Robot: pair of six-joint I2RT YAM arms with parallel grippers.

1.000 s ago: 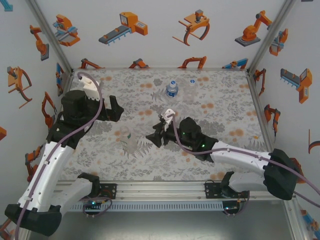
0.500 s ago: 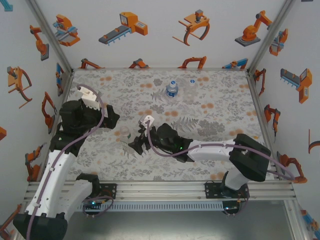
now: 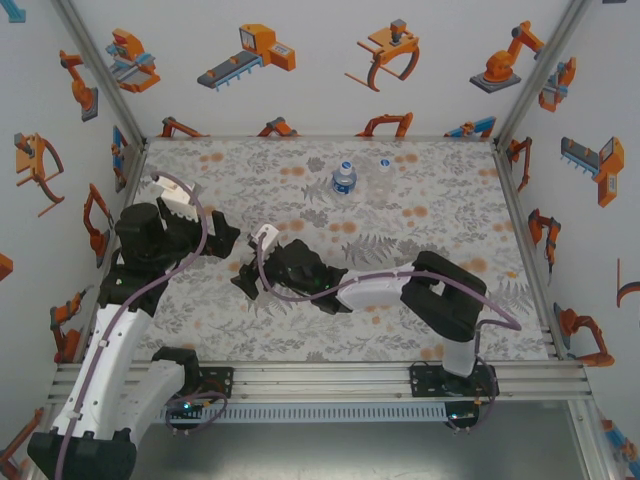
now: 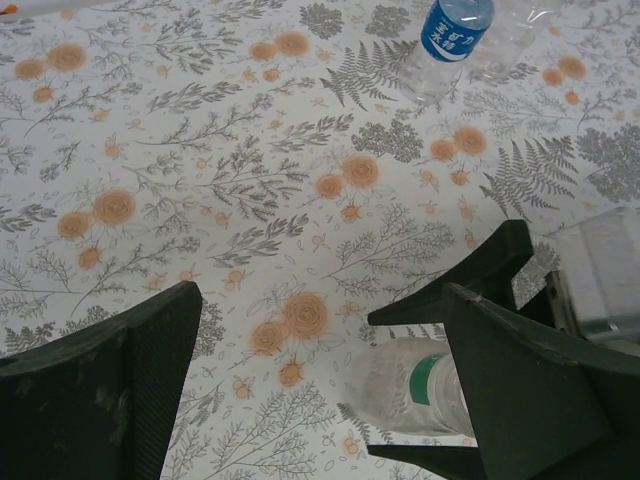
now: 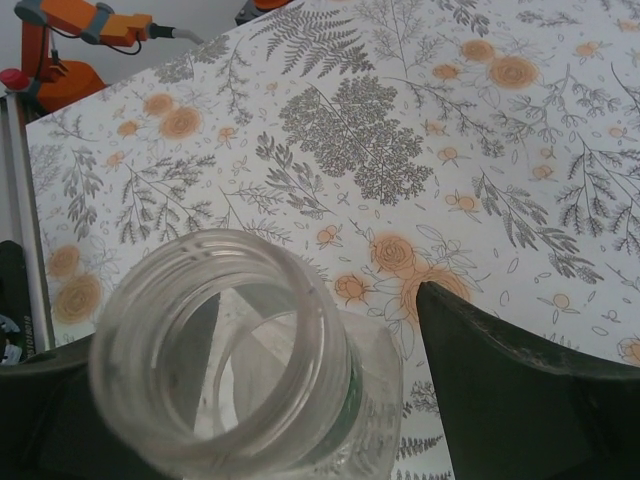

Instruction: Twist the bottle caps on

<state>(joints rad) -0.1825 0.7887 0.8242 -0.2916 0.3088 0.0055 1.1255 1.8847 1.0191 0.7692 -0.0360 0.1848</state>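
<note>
Between the right gripper's [image 3: 244,281] jaws stands an uncapped clear bottle [image 5: 225,350].
Overhead: right arm reaches low and leftward across the table [image 3: 430,220]; left gripper [image 3: 222,236] hovers just beside. Left wrist: its jaws gape wide, bottle ahead-right. Right wrist: jaws flank the open-mouthed bottle; whether they pinch it, I cannot tell.

**Tight left of centre, open on the right**

Left of centre the left gripper [image 3: 224,236], jaws wide, stands just beside the right gripper [image 3: 243,280], whose fingers flank an uncapped bottle [image 5: 225,350]. There is little room between them. The right arm [image 3: 380,287] lies across the near middle of the table [image 3: 470,200]. Near the far edge a blue-labelled bottle [image 3: 344,178] and a clear bottle [image 3: 382,165] stand side by side. The table's far right corner is bare, and walls [image 3: 300,90] close three sides.
</note>
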